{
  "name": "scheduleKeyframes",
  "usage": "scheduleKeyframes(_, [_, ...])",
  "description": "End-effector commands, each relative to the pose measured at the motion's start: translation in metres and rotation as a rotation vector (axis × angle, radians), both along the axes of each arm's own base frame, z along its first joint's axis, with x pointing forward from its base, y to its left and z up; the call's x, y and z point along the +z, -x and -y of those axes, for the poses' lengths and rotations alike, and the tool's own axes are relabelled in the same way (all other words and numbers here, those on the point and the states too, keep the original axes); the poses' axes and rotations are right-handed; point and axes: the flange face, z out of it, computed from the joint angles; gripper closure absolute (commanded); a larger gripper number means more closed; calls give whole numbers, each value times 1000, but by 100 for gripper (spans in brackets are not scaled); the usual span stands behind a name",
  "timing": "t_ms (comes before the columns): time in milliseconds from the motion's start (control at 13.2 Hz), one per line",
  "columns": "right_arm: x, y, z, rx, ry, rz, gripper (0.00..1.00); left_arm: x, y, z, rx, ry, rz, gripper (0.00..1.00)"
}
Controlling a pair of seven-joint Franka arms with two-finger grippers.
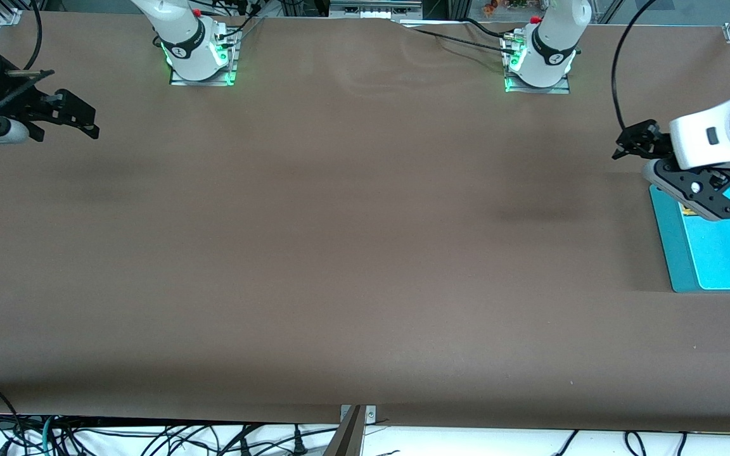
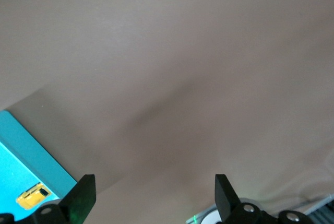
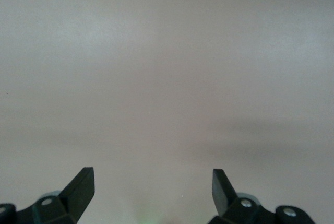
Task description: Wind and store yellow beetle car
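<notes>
- Yellow beetle car [image 2: 33,196] lies inside the turquoise tray [image 1: 720,253] at the left arm's end of the bench [image 1: 339,253]; the left wrist view shows it best, a small yellow body with dark windows, while in the front view the left arm covers all but a bit of it
- The car already sits where storing would leave it; whether its spring is wound cannot be told
- By my judgement it is a light, hard plastic toy with a smooth, rounded shell that could slip; the flat sides over the wheels offer the surest hold, gripped gently so the wheels and any winding parts are spared
- Left tool [image 1: 632,140] hangs over the bare bench just beside the tray's edge that is farther from the front camera, fingers spread wide with nothing between them
- Right tool [image 1: 73,117] hangs over the bench at the right arm's end, well apart from the tray, fingers likewise spread and carrying nothing; that arm waits
- The bench is covered with plain brown sheeting
</notes>
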Motion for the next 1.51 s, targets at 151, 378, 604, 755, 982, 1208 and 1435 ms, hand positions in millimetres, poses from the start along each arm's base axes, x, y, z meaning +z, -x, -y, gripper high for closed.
scheduleKeyframes(151, [9,1,2,13,8,0,0,3,44,-2,358,-61,140,0])
scheduleKeyframes(378, [8,1,2,13,8,-4,0,5,40,-12,439,-66,143,0])
scheduleKeyframes(604, [8,1,2,13,8,-9,0,12,29,-14,450,-62,135,0])
scheduleKeyframes(755, [8,2,2,13,8,-10,0,16,29,-12,447,-60,142,0])
scheduleKeyframes(982, [8,2,2,13,8,-12,0,21,30,-12,439,-67,143,0])
scheduleKeyframes(1208, [7,2,2,13,6,-15,0,24,33,-10,435,-71,125,0])
scheduleKeyframes(1435, [7,4,4,16,-1,-26,0,23,33,-10,435,-72,121,0])
